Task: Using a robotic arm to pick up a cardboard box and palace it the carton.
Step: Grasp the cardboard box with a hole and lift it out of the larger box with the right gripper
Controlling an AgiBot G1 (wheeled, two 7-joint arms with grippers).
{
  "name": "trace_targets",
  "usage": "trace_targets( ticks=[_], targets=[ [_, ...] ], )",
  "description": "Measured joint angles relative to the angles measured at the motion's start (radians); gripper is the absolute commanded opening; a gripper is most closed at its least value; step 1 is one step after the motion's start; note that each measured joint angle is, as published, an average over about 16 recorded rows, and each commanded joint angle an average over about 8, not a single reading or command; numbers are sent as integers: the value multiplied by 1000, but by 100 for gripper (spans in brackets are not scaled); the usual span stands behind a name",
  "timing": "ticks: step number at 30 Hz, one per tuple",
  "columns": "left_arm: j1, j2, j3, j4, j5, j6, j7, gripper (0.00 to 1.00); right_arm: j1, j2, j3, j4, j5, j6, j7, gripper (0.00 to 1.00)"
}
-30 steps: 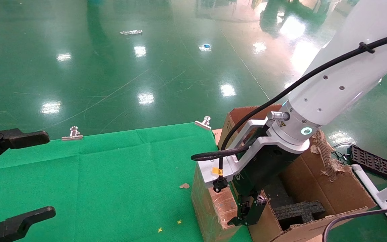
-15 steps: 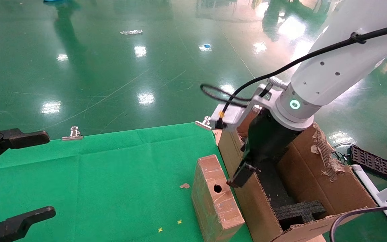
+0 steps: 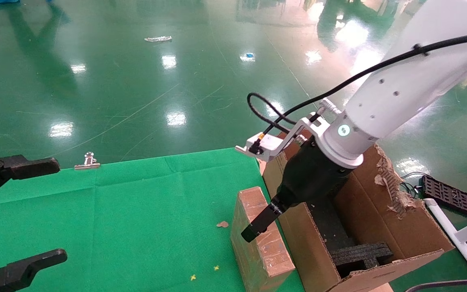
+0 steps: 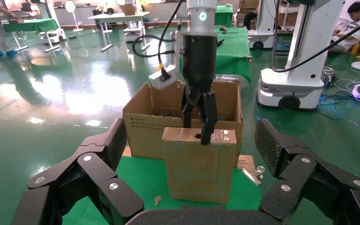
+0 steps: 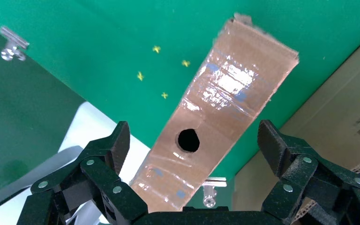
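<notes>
cardboard box point(image 3: 258, 239) upright on edge, holed face up

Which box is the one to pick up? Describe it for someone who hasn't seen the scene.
At the green cloth's edge beside the big open carton stands a slim closed box. Unlike the carton, it is taped shut, with a round hole in its top.

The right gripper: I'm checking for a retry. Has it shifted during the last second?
Yes. The right gripper moved down and sideways from over the carton, and now hangs open over the box's top again.
</notes>
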Motion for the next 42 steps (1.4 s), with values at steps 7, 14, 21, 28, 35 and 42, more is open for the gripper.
trace_targets(
  ticks=[7,14,21,28,35,42],
  targets=[
    [0,0,0,0,0,0,0,79,-20,-30,-21,14,-34,13,28,51],
    [0,0,1,0,0,0,0,9,-26,-34,-41,64,-76,26,64,0],
    [0,0,1,0,-1,0,0,0,-29,-19,-56,117,-109,36,97,0],
    [0,0,1,0,-1,-1,1,0,-36,4,-65,151,-127,49,114,0],
    [0,-1,2,0,-1,-1,1,0,-30,29,-61,173,-144,72,110,0],
    [0,-1,2,0,-1,-1,1,0,0,84,-21,190,-138,128,38,0]
  ],
)
